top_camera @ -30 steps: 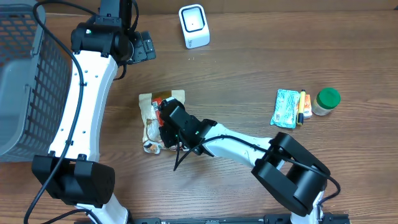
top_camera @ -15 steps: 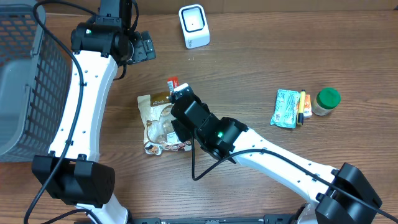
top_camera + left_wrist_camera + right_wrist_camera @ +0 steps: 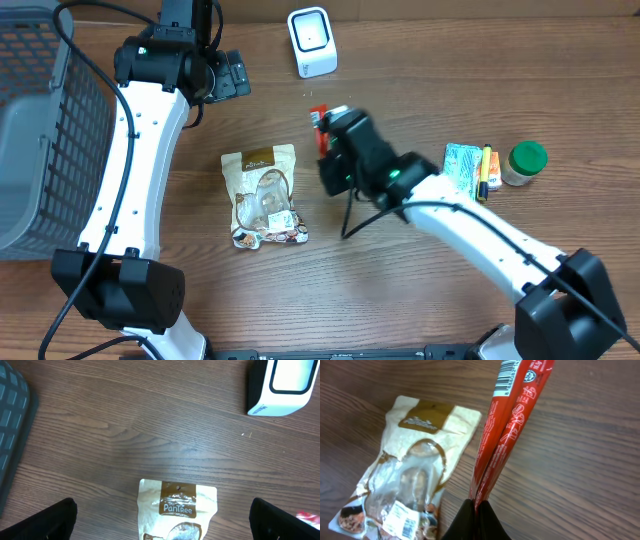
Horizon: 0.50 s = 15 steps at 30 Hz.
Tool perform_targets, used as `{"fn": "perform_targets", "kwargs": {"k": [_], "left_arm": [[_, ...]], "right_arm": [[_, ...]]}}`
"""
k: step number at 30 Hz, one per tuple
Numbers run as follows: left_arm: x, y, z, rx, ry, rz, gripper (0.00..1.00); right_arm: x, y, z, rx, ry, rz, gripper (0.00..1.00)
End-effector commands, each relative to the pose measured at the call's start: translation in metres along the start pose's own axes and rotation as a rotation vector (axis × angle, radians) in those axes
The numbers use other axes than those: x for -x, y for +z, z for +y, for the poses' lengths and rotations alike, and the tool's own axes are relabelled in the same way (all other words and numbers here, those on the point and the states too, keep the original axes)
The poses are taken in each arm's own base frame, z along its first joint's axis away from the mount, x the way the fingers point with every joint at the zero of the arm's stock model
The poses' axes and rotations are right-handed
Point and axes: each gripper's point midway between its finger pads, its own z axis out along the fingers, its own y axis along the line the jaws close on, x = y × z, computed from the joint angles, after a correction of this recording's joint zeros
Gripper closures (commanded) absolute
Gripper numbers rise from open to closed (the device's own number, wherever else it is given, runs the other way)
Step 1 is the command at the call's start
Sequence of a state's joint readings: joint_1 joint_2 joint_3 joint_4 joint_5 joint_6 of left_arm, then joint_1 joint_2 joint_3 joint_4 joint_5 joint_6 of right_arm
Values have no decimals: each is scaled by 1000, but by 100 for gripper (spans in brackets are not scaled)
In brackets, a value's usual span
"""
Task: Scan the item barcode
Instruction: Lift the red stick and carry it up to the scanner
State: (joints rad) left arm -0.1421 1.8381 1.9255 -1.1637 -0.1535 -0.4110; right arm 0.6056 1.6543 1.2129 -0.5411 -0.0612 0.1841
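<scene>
Wooden table (image 3: 420, 80) carries everything here. A grey plastic basket (image 3: 30, 120) fills its left edge.

The left arm reaches up to the far side of the table, and the left gripper (image 3: 232, 74) hangs there with its jaws spread as wide as they go and nothing between them. Its 2 dark fingers (image 3: 45, 520) frame the wrist view from either lower corner.

The right arm stretches in across the middle. The right gripper (image 3: 475, 512) is pinched tight on one end of a red stick pack (image 3: 512, 420), which looks like 2 slim sachets side by side. The pack is lifted clear of the wood, and its barcode (image 3: 510, 372) is printed at the free end. From overhead the pack (image 3: 318, 114) sits on the near side of the white barcode scanner (image 3: 312, 42), apart from it.

A beige Pantree snack pouch (image 3: 264, 195) lies flat to the left of the pack. To the right lie a teal packet (image 3: 460, 172), a green-lidded jar (image 3: 524, 162) and, between them, a yellow pen (image 3: 486, 170).
</scene>
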Motion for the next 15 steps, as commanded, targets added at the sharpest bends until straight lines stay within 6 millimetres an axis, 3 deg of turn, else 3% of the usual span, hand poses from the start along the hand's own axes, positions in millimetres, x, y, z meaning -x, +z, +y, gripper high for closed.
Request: {"fn": "perform_targets", "kwargs": {"k": [1,6,8,11,15], "left_arm": [[8,-17,-1,-14,10,-45,0],[8,-17,-1,-14,10,-45,0],[8,-17,-1,-14,10,-45,0],[8,-17,-1,-14,10,-45,0],[8,-17,-1,-14,10,-45,0]], "right_arm": [[51,-30,0,99,17,-87,97],[113,-73,-22,32,-58,-193,97],[134,-78,-40,-95,-128,-248,97],[151,-80,-70,-331,-223,-301,97],[167,-61,-83,-472,-474,-295,96]]}}
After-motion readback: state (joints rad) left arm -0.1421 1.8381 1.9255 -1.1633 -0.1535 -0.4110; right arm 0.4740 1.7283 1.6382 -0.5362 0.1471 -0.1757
